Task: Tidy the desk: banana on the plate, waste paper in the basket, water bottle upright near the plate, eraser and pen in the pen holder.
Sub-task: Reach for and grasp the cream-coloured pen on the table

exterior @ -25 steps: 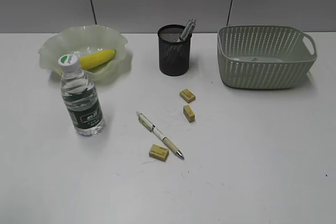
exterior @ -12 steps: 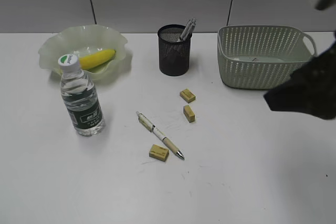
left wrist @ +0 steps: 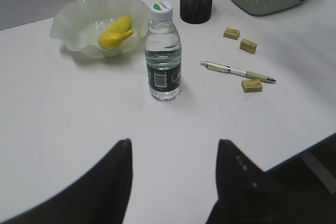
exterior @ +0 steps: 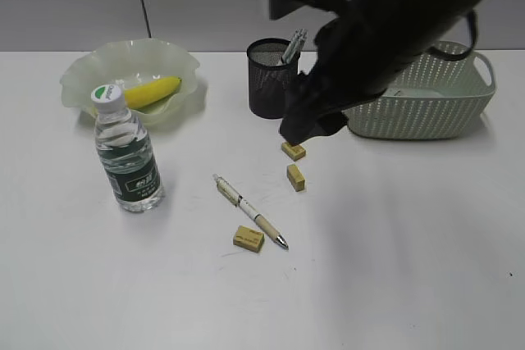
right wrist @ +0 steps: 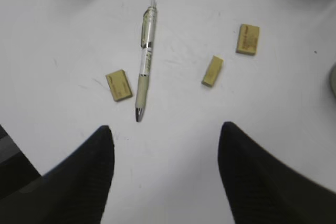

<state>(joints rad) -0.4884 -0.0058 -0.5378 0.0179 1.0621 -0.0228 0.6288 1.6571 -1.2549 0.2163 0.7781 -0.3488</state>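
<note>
The banana point(exterior: 152, 90) lies in the wavy-rimmed plate point(exterior: 82, 71). The water bottle point(exterior: 127, 149) stands upright in front of the plate. A white pen point(exterior: 250, 211) lies on the desk point(exterior: 394, 243), with three tan erasers around it point(exterior: 248, 238) point(exterior: 295, 177) point(exterior: 293, 151). The pen holder point(exterior: 271, 79) has pens in it. My right gripper point(right wrist: 167, 127) is open and empty, above the desk just short of the pen point(right wrist: 145, 59) tip. My left gripper point(left wrist: 175, 145) is open and empty, near the front edge, short of the bottle point(left wrist: 164, 59). I cannot make out the waste paper.
The basket point(exterior: 418, 112) stands at the back right, partly behind my right arm point(exterior: 377, 30), which reaches in from the upper right over the pen holder and basket. The desk's front edge shows at the lower right of the left wrist view point(left wrist: 310, 148).
My right arm has swung in from the right edge, across the basket, to above the erasers near the pen holder. Nothing on the desk has moved.
</note>
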